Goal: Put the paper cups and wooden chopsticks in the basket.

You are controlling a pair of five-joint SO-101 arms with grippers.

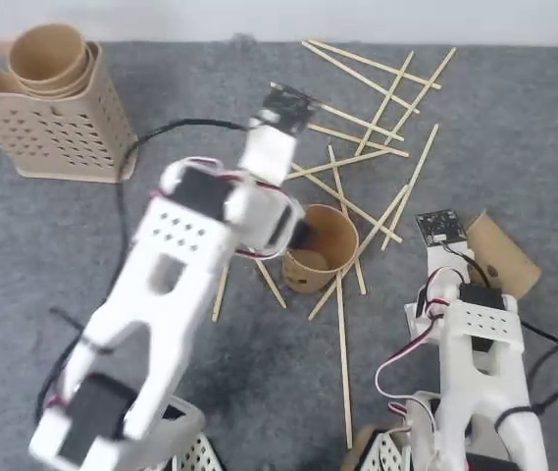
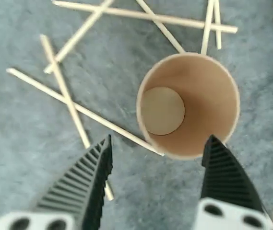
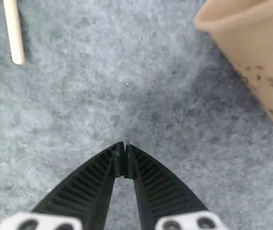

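Left gripper: jaws wide apart, empty, above the upright paper cup mid-mat.
Right gripper: pressed closed, empty, beside the lying cup near the grey mat's right edge.
Chopsticks: scattered toward the far edge.
Basket: far left corner, holding stacked cups.

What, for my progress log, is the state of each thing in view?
Middle cup: upright, empty.
Right cup: lying on its side.
Basket: upright, holding stacked cups.
Chopsticks: scattered flat, outside the basket.
Left gripper: open, at the middle cup.
Right gripper: shut, empty.
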